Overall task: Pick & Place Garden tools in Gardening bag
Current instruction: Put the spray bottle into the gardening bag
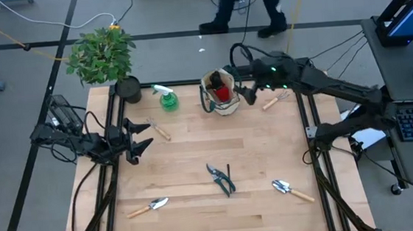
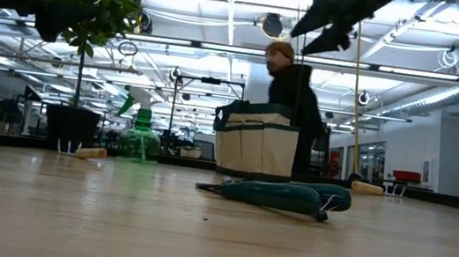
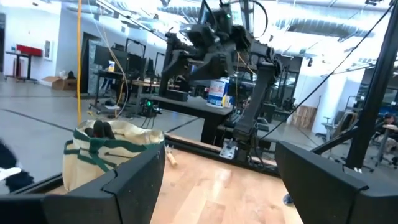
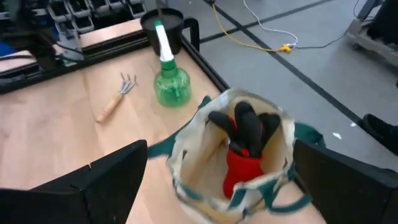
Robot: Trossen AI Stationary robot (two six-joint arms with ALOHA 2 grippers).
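Right gripper (image 1: 251, 91): jaws spread wide and empty, raised above the tabletop near its far edge, just beside the bag's mouth; the wrist view looks down into the bag between the two dark fingers (image 4: 106, 177).
Left gripper (image 1: 140, 135): jaws open fairly wide, holding nothing, at the tabletop's left edge, near the wooden-handled fork.
Gardening bag: one small beige fabric tote with dark green trim (image 1: 220, 94) stands upright at the middle of the far edge.
Gloves: red-and-black gloves (image 4: 244, 140) lie inside the tote; how many cannot be told.
Spray bottle: one green spray bottle with a white trigger (image 1: 166, 97), upright near the far edge, beside the tote and apart from it.
Wooden-handled tools on the pale wooden tabletop (image 1: 196, 168): four — a fork (image 1: 158, 129) near the left edge, one tool (image 1: 271, 101) at the far right corner, a trowel (image 1: 149, 207) towards the near left corner, a trowel (image 1: 292, 190) towards the near right corner.
Pruning shears: one dark pair (image 1: 221, 178), lying in the middle of the near half.
Plant: one leafy green plant in a black pot (image 1: 106, 61) at the far left corner.
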